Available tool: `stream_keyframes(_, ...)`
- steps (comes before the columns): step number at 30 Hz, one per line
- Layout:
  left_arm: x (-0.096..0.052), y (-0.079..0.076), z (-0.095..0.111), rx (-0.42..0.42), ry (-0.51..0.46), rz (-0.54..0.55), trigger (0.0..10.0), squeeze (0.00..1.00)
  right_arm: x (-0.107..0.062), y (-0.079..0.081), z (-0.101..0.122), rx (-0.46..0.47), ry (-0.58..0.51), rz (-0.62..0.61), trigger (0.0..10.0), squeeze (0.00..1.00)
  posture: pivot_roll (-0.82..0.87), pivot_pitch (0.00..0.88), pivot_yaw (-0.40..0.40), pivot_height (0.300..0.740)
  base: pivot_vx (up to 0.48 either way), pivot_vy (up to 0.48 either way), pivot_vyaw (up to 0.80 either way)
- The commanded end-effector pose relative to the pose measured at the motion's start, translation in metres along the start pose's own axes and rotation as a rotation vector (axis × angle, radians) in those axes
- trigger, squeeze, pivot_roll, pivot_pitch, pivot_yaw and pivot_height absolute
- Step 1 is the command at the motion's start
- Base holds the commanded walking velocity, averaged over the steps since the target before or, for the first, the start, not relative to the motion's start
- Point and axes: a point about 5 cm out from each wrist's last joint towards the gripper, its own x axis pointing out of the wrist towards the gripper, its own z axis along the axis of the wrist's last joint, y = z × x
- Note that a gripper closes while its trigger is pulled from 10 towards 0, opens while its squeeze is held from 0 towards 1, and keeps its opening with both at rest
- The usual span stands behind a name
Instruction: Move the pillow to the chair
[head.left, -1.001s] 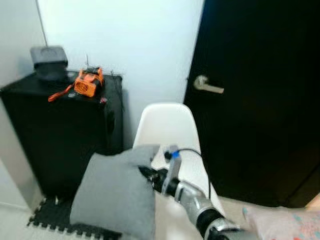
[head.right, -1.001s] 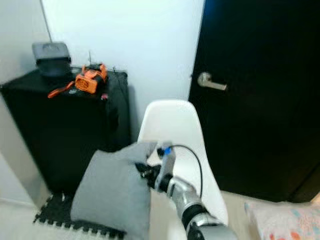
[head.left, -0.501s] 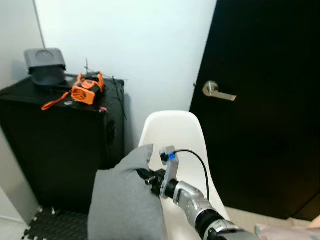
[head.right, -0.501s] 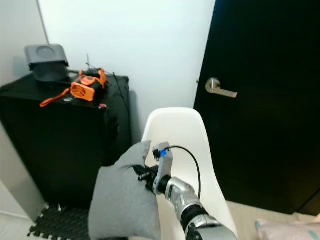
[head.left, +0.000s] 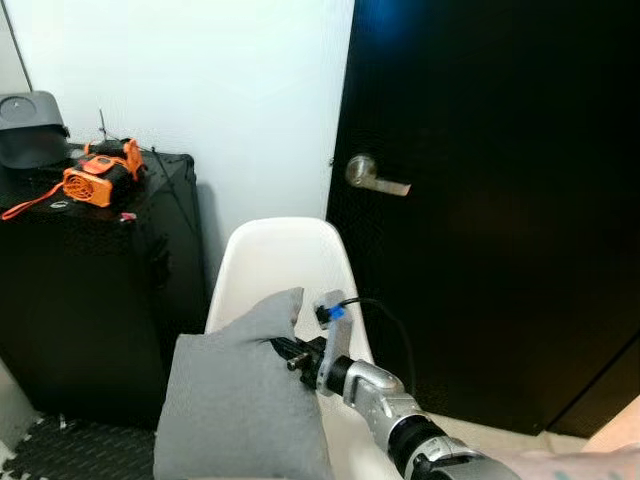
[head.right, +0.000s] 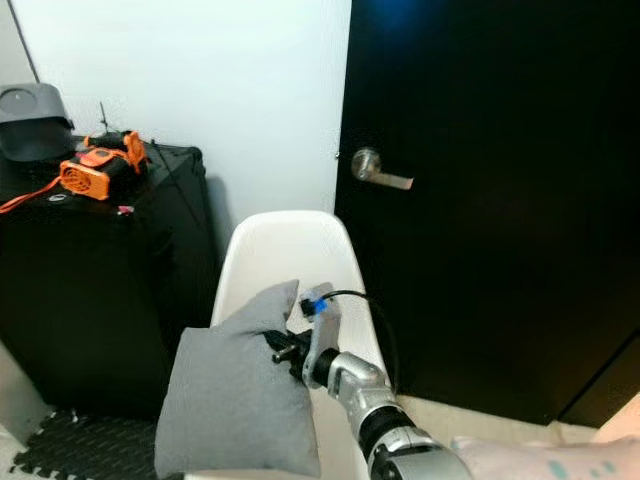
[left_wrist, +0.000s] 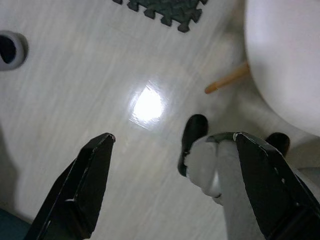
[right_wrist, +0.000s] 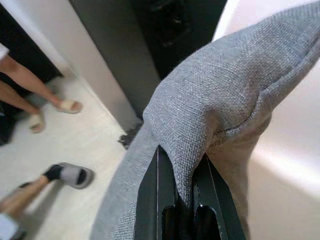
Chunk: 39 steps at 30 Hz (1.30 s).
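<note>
A grey fabric pillow (head.left: 235, 400) hangs in front of the white shell chair (head.left: 285, 265), over its seat and left side. My right gripper (head.left: 285, 353) is shut on the pillow's upper right edge; the right wrist view shows the fabric (right_wrist: 210, 100) pinched between its black fingers (right_wrist: 150, 200). My left gripper (left_wrist: 170, 145) hangs open above the pale floor, beside the chair's seat (left_wrist: 285, 55) and a wooden chair leg (left_wrist: 227, 82).
A black cabinet (head.left: 90, 280) stands left of the chair with an orange device (head.left: 95, 180) and a grey object (head.left: 30, 125) on top. A black door (head.left: 490, 200) with a silver handle (head.left: 375, 175) is behind. Black foam mats (head.left: 60, 455) lie on the floor. A person's legs (right_wrist: 30, 100) stand nearby.
The camera has swung right, so cabinet and chair sit further left in view. The pillow stays held in my right gripper, at about the same height.
</note>
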Motion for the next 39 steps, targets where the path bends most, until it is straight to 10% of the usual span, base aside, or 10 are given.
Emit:
stream_keyframes(1,-0.001,0.004,-0.007,0.003,0.018,0.013,10.0,0.0,0.008,0.002,0.019,-0.097,-0.037,-0.027,10.0,0.0,0.13,0.07,-0.105,0.731,0.0,0.0,0.0)
stream_keyframes(13,-0.003,0.001,-0.01,-0.005,0.015,0.016,10.0,0.0,0.015,-0.006,0.041,-0.159,0.017,-0.17,10.0,0.0,0.14,0.081,-0.114,0.711,0.0,0.0,0.0)
stream_keyframes(19,-0.005,0.0,-0.017,-0.005,0.026,0.021,10.0,0.0,0.007,-0.019,0.034,-0.193,0.044,-0.302,10.0,0.0,0.14,0.087,-0.12,0.686,0.0,0.0,0.0)
stream_keyframes(27,-0.006,-0.002,-0.02,0.011,0.035,0.017,10.0,0.0,-0.013,-0.051,0.046,-0.469,0.087,-0.597,10.0,0.0,0.13,0.089,-0.126,0.656,0.0,0.0,0.0)
stream_keyframes(39,-0.005,0.0,-0.016,0.015,0.025,0.025,10.0,0.0,-0.025,-0.064,0.042,-0.501,0.114,-0.679,10.0,0.0,0.13,0.071,-0.128,0.616,0.0,0.0,0.0)
